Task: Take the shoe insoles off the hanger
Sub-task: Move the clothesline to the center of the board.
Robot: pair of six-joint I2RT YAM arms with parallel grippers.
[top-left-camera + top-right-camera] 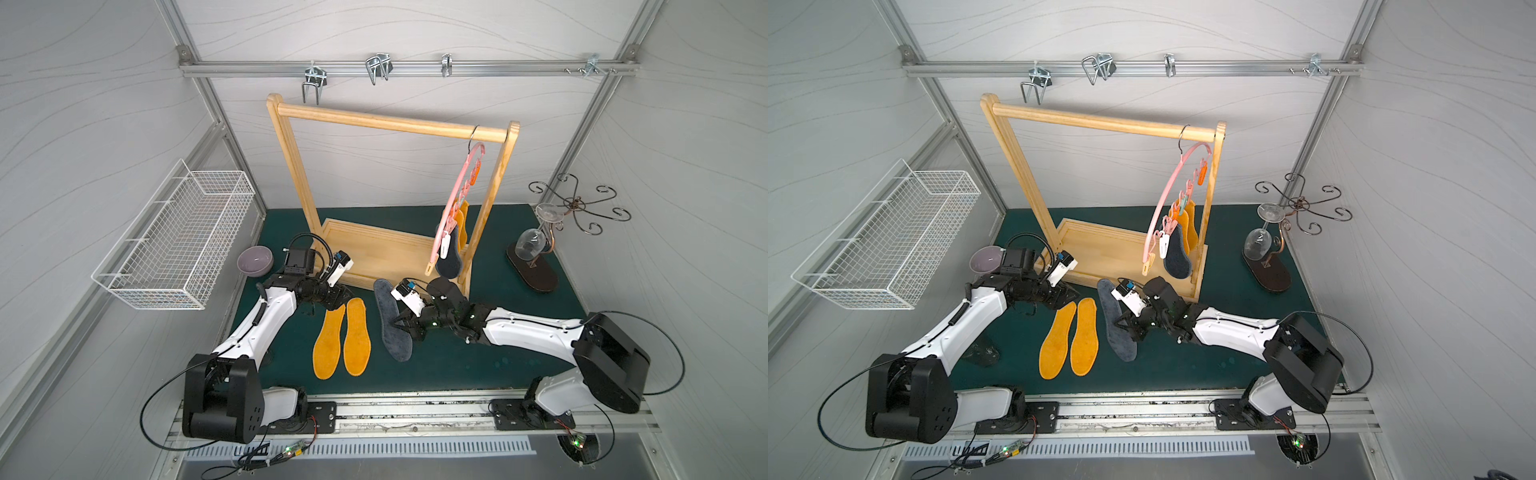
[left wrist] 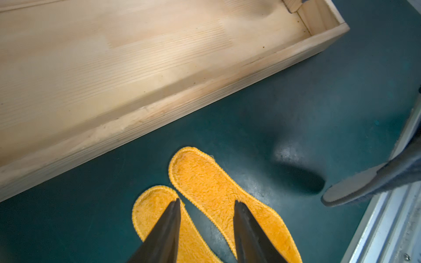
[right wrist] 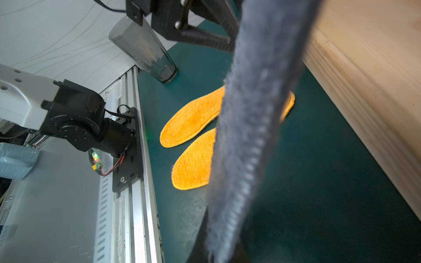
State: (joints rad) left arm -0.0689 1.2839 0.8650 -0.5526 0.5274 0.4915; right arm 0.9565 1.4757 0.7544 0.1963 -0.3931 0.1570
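Top views put the wooden rack (image 1: 390, 124) at frame centre, with the hanger (image 1: 1166, 193) hooked at the right end of its bar and one grey insole (image 1: 1177, 259) and orange ones (image 1: 1191, 226) clipped on. Tugging those could swing the hanger or unhook it. Lower centre, two orange insoles (image 1: 357, 336) lie on the mat (image 1: 478, 365). The right gripper (image 1: 402, 322), clamped on a limp dark grey insole (image 1: 399, 347), might drop it across them. Over the pair the left gripper (image 2: 207, 201), jaws apart, holds nothing.

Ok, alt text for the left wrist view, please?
The left pincer, jaws apart and empty, is poised over two orange-yellow fuzzy insoles lying side by side on the dark green mat. Beyond them runs the light wooden tray base; the tip of a dark grey fuzzy insole pokes in at the frame's edge, raised off the mat.
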